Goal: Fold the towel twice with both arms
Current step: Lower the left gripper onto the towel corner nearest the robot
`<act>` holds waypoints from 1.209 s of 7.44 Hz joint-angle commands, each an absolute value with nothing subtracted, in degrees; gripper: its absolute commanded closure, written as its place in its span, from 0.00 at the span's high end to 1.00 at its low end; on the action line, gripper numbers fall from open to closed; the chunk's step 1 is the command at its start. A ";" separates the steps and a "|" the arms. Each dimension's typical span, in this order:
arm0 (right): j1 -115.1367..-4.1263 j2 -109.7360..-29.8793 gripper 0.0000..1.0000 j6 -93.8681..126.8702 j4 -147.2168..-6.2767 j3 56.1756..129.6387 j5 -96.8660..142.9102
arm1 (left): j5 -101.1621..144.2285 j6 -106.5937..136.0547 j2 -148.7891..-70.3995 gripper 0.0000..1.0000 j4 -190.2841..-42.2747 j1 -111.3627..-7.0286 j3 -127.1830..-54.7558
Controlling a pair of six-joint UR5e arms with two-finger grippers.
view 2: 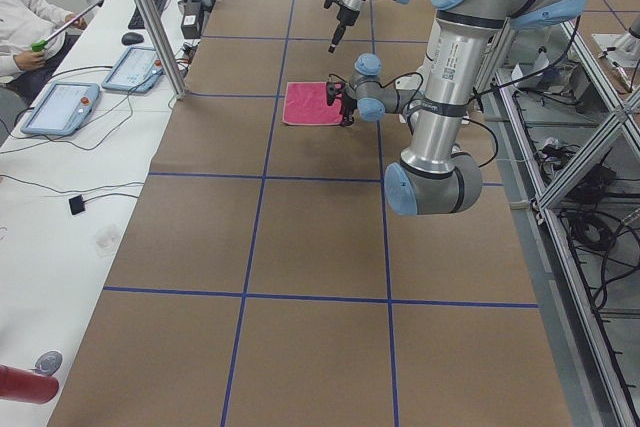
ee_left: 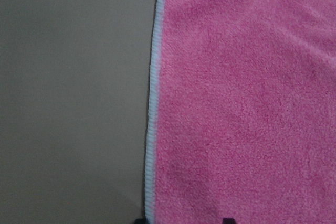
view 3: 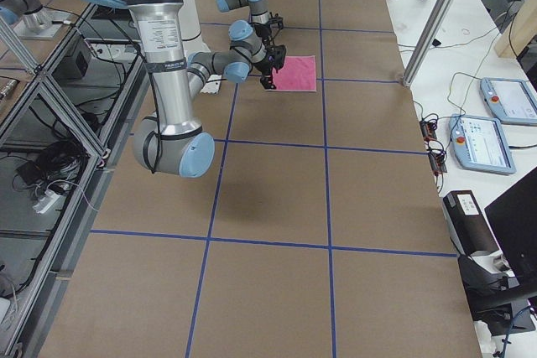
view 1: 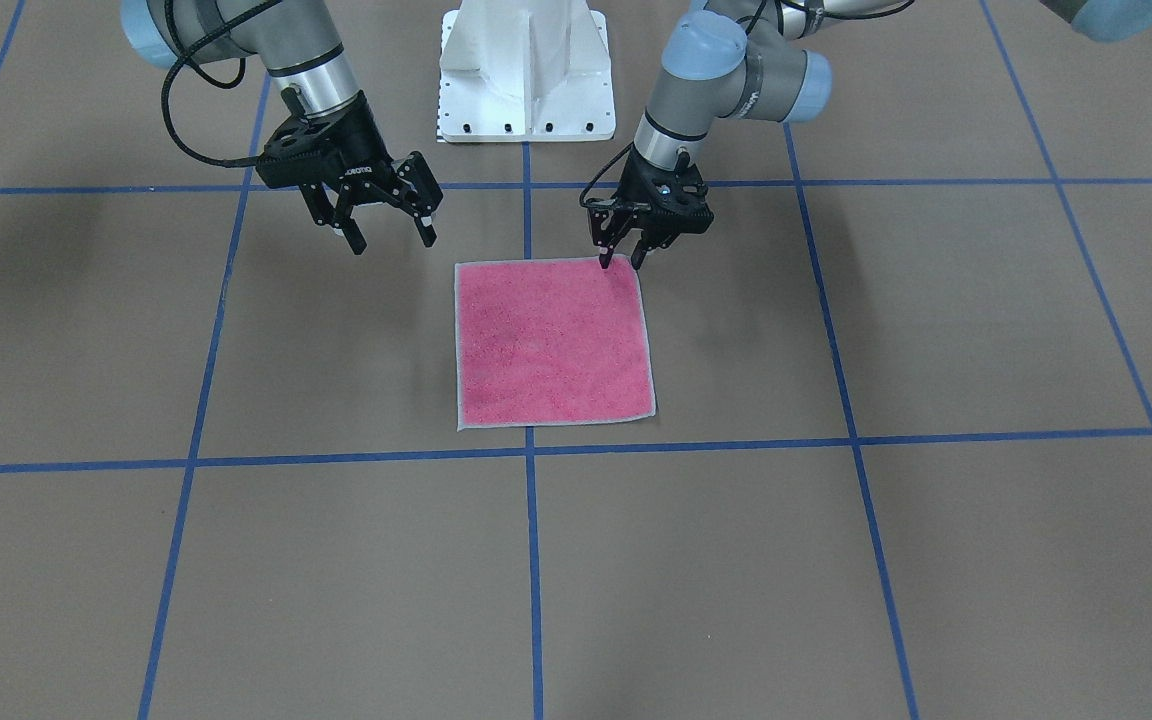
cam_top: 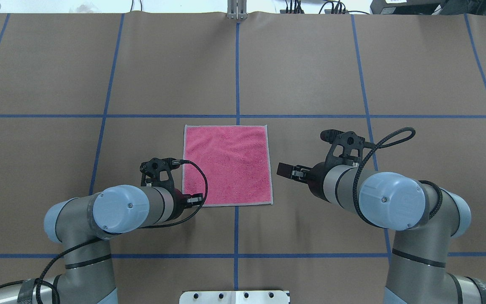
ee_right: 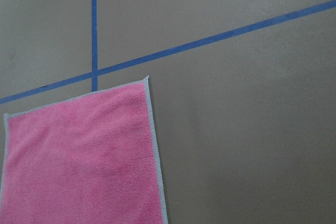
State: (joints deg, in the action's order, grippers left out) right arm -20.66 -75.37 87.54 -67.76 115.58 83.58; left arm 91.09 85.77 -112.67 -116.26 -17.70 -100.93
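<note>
A: Where is the towel (view 1: 551,345) shown?

B: It is laid flat and unfolded on the bench (view 1: 936,320), pink face up, with a light stitched edge (ee_left: 152,103) running round it. It is placed near the bench's middle, across one of the blue tape lines (view 1: 536,560), in front of the white pedestal (view 1: 526,70) and apart from it.

A: How is the left claw (view 1: 621,260) drawn?

B: It is pointed downward at the towel corner nearest the robot on its left side. Its jaws are parted by a narrow gap and nothing is gripped. In the left wrist view two dark fingertips (ee_left: 227,220) are seen at the lower border: one is set over the pink cloth, the other just outside the stitched edge, so that the edge is straddled. Whether the cloth is touched cannot be told.

A: And the right claw (view 1: 391,240)?

B: It is held tilted above the bare bench, near the towel's other robot-side corner but apart from it. Its jaws are spread wide and nothing is held. In the right wrist view a towel corner and crossing tape lines are seen.
</note>
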 commanded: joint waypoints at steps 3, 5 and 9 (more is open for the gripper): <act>-20.65 -75.32 0.99 87.54 -67.76 115.49 83.58 | 91.49 84.73 -112.59 0.50 -116.54 -17.84 -101.87; -20.65 -75.32 0.99 87.54 -67.76 115.40 83.58 | 92.80 83.59 -112.41 0.50 -116.81 -18.10 -102.21; -20.65 -75.24 0.99 87.54 -67.76 115.31 83.58 | 93.08 79.38 -112.41 0.50 -117.07 -18.37 -102.30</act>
